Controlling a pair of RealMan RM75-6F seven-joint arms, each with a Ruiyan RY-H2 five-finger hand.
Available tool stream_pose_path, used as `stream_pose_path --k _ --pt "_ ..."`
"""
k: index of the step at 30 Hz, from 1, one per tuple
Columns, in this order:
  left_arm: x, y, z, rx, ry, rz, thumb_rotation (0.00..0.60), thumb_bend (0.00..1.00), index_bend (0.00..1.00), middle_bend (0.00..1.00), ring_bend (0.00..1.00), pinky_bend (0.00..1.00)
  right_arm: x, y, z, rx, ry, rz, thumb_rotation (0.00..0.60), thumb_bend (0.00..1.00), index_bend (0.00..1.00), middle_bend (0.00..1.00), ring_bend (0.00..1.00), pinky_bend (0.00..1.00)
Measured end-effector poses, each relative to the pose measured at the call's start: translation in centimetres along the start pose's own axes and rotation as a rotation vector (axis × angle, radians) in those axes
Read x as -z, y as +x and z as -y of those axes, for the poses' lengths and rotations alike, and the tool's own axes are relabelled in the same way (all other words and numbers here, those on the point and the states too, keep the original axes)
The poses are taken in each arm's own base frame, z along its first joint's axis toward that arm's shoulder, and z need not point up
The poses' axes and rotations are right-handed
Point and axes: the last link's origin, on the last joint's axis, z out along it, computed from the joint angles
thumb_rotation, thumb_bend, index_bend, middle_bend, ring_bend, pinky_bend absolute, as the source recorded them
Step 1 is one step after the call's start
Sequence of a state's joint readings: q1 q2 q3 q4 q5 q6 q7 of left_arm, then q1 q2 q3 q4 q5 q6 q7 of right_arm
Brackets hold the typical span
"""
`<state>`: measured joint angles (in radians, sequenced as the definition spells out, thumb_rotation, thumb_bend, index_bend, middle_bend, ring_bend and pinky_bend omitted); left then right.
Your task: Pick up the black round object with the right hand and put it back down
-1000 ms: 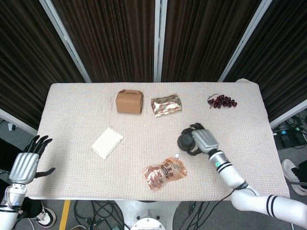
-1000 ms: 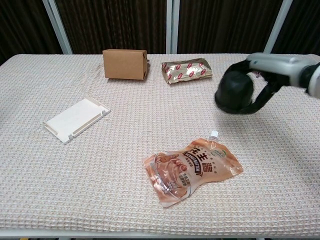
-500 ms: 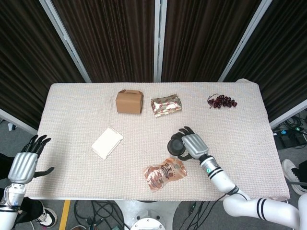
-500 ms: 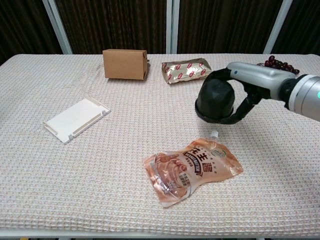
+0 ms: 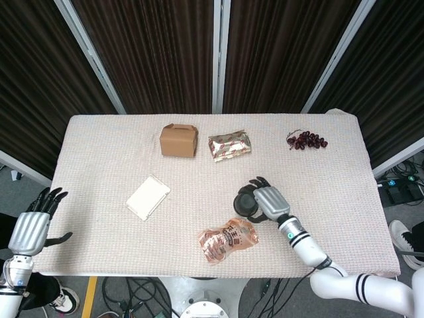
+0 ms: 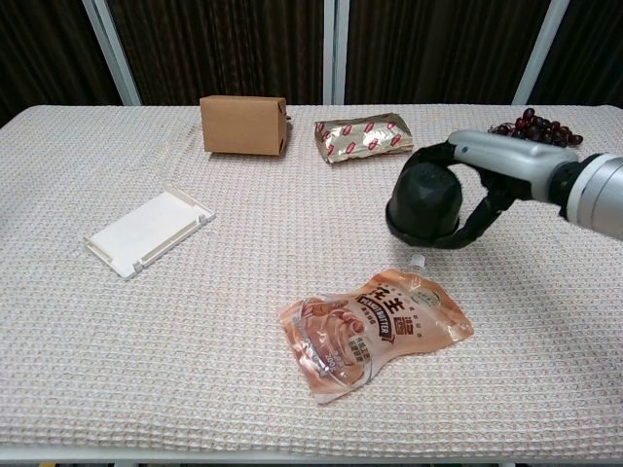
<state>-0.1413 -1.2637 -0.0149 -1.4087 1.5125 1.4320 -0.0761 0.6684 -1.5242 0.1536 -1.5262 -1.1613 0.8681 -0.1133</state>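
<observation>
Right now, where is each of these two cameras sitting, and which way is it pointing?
Head view: high up, looking steeply down on the whole table; shows the left hand off the table's edge and the right hand gripping the black round object.
Chest view: lower, at the table's near edge, looking across toward the dark curtains; only the right hand and forearm show.
Both share the object, the orange pouch and the brown box.

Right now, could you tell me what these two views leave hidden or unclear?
- Black round object: whether it touches the table, either view; right hand wraps it.
- Left hand: outside the chest view.
- Pouch print: too small to read.
- Grapes: chest view, partly behind right arm.
</observation>
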Motion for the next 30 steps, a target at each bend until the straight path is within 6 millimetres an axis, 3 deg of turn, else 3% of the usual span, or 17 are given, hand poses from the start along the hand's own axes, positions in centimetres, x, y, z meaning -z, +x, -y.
stream_pose_path --k 2,7,10,21,27,30 --pt "-0.1 -0.3 0.0 0.002 -0.005 0.012 0.6 0.02 0.13 0.07 0.0 0.22 0.1 0.1 -0.6 -0.013 -0.022 -0.013 0.6 0.2 0.39 0.46 0.1 0.0" --pt "-0.6 -1.1 -0.7 0.008 -0.032 0.027 0.6 0.02 0.13 0.07 0.0 0.22 2.7 4.3 -6.7 0.016 -0.181 -0.094 0.6 0.2 0.39 0.46 0.1 0.0" --pt "-0.7 -1.2 -1.1 0.007 -0.044 0.026 0.6 0.02 0.13 0.07 0.0 0.22 4.5 6.0 -9.0 0.059 -0.233 -0.114 0.6 0.2 0.39 0.46 0.1 0.0" --pt "-0.4 -0.6 -0.8 0.003 -0.028 0.01 0.6 0.02 0.13 0.07 0.0 0.22 3.6 1.0 -10.5 0.04 -0.248 -0.054 0.6 0.2 0.4 0.45 0.1 0.0" --pt "-0.3 -1.0 -0.6 0.0 -0.022 0.021 0.6 0.02 0.13 0.07 0.0 0.22 3.7 0.5 -10.5 0.03 -0.249 -0.047 0.6 0.18 0.39 0.44 0.1 0.0" --pt "-0.2 -0.8 -0.5 -0.001 -0.018 0.016 0.6 0.02 0.13 0.07 0.0 0.22 3.7 0.4 -10.5 0.03 -0.247 -0.039 0.6 0.1 0.3 0.36 0.06 0.0"
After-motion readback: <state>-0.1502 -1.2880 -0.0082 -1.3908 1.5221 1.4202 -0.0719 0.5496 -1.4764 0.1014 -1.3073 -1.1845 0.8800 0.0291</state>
